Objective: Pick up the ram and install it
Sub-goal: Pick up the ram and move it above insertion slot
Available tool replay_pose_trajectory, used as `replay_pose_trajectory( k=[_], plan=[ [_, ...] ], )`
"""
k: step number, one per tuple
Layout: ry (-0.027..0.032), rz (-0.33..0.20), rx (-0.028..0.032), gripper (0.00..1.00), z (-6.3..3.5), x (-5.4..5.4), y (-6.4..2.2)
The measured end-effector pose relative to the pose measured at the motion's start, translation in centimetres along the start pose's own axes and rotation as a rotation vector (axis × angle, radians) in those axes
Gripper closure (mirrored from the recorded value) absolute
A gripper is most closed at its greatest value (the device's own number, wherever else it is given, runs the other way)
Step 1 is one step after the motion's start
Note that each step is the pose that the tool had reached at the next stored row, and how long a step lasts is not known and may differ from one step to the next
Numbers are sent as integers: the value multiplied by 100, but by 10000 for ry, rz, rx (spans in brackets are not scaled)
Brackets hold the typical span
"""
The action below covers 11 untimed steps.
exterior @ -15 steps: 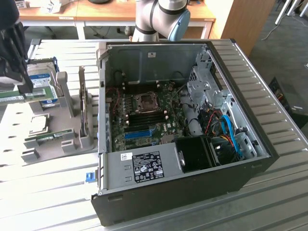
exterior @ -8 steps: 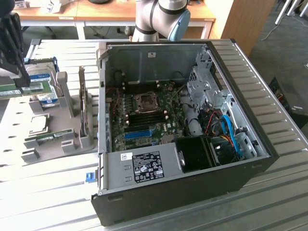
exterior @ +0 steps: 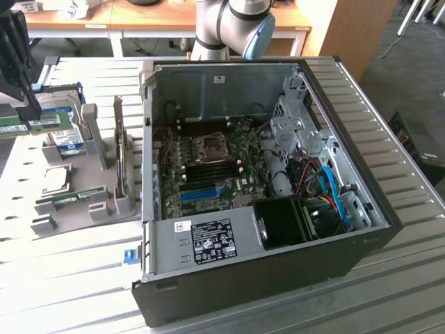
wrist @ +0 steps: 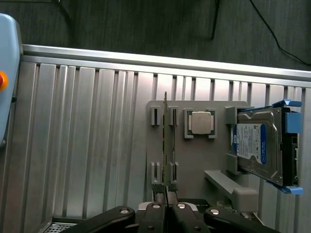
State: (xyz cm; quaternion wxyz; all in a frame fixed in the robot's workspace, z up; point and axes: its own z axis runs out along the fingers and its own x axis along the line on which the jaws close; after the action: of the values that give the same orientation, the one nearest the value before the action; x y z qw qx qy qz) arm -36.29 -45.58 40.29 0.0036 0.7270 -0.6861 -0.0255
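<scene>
Closest to the wrist camera is the claw point(wrist: 165, 193), its two fingers pressed together on the near end of the ram point(wrist: 165, 141), so I read it as clenched on the stick. From here I see the ram edge-on as a thin green line. It runs away from the fingertips, in line with the paired slots at one end of the grey holder point(wrist: 194, 162). I cannot tell whether it sits in those slots or hangs just above them. Just beside it on the holder lies the square silver processor point(wrist: 200, 122) in its own recess. Past that, the hard drive point(wrist: 257, 145) with a blue-and-white label leans tilted in a bracket with blue clips. The holder rests on the ribbed metal desk point(wrist: 97, 145). A pale blue device with an orange button point(wrist: 5, 80) shows at one edge of the desk, and dark cables point(wrist: 272, 34) trail over the floor beyond it. In the exterior view the ram shows as a level green strip under the dark claw at the exterior view's far left, close to the hard drive. At the exterior view's right the open computer case point(exterior: 243, 285) lies on its side right beside the holder, with the motherboard point(exterior: 208, 167) exposed. Behind the case rises the grey arm point(exterior: 229, 24).
</scene>
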Motion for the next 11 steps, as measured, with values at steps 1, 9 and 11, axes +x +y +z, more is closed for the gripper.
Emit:
replay_pose_trajectory(
  k=[1,9,11],
  plan=[
    [0,0,0,89,0,0,0],
    [1,-1,0,89,-2,2,-35],
    [0,0,0,89,-3,3,-61]
  ],
)
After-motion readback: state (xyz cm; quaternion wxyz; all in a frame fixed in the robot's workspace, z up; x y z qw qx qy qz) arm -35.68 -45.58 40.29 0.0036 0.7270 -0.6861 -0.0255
